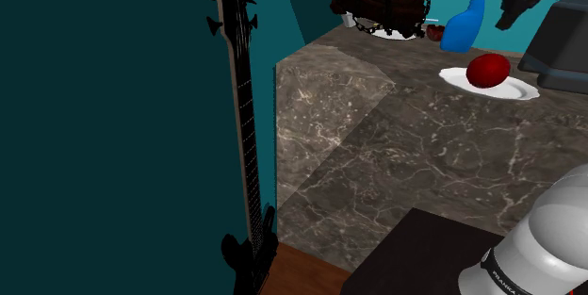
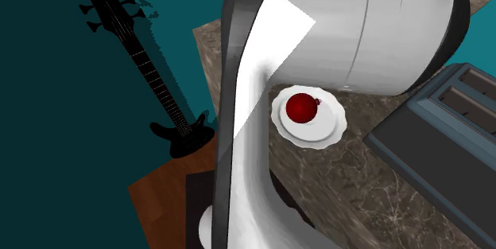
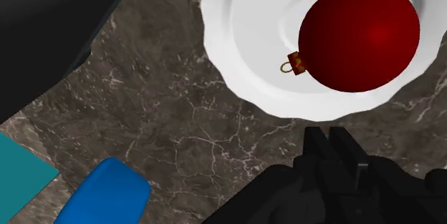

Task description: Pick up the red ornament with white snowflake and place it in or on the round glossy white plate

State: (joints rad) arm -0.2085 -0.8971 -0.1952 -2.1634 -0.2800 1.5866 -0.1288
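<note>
I see the red ornament (image 3: 358, 36) lying in the white plate (image 3: 243, 29), touching its shallow well and resting off-centre. It is a smooth, dark red ball with a soft sheen. It lies on its side, so its small gold cap (image 3: 297, 64) and wire loop point sideways across the plate's inner surface. The plate (image 1: 523, 90) is round and glossy with a gently wavy rim, and it sits flat on the brown veined stone counter (image 1: 377, 152). In the shoulder view the ornament (image 1: 488, 70) rises well above the low rim.
</note>
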